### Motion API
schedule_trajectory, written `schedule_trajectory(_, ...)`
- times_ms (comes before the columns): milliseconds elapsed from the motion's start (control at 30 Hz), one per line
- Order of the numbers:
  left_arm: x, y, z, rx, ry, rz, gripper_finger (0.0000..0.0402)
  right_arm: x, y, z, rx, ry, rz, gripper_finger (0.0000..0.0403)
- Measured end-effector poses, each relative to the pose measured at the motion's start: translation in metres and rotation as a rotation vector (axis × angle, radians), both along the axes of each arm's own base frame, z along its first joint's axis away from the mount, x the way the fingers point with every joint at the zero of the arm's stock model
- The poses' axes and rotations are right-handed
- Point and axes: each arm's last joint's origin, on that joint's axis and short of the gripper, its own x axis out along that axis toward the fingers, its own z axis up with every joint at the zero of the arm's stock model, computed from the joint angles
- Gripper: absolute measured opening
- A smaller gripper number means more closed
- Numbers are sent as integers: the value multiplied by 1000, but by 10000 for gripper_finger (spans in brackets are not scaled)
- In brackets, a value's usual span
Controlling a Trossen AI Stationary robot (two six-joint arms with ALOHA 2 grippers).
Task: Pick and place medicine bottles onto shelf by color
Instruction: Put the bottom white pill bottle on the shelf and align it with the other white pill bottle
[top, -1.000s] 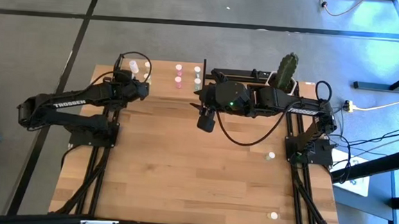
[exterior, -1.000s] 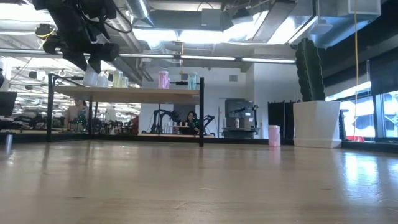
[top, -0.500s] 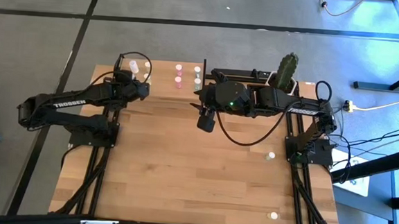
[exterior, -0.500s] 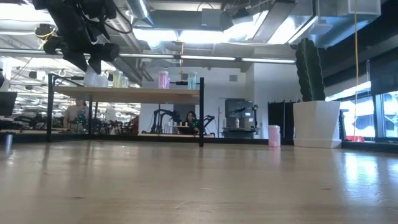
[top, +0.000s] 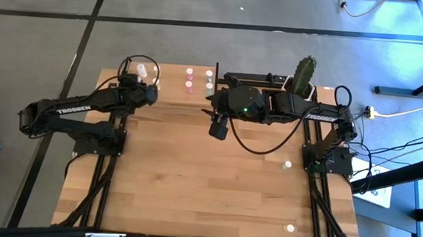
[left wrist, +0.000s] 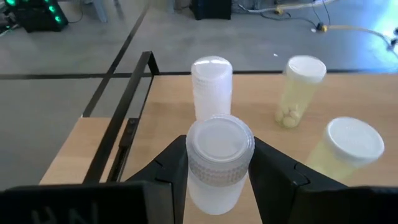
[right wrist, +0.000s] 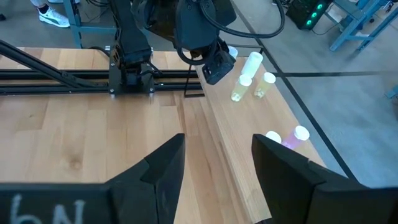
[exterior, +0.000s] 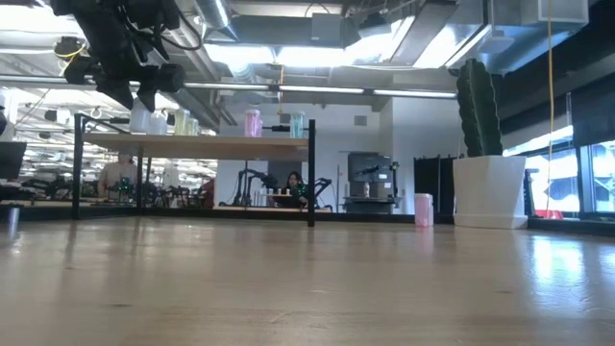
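A white medicine bottle (left wrist: 219,163) sits clamped between the left tool's (left wrist: 217,171) fingers above the shelf (left wrist: 261,106).

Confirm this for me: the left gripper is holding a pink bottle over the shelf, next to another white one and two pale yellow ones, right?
Not quite. The bottle in the left gripper is white, not pink, as the left wrist view shows. The rest holds: it is over the shelf, near another white bottle and two pale yellow ones.
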Motion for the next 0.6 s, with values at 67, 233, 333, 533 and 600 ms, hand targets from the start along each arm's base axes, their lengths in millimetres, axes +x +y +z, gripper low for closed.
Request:
schedule_trajectory(67,0,0,0,9,-5,10,126,0,0,0,1,-1,-1,188)
schedule_trajectory(233,-1,0,-7,10,-11,21,126,0,0,0,1,-1,-1,188)
schedule_trajectory(333,-1,0,-13,8,-26,33,126,0,0,0,0,0,0,188)
schedule_trajectory(533,0,0,-19,18,-45,35,126,0,0,0,0,0,0,188)
schedule_trajectory(600,1,0,-18,20,-46,32,126,0,0,0,1,-1,-1,188)
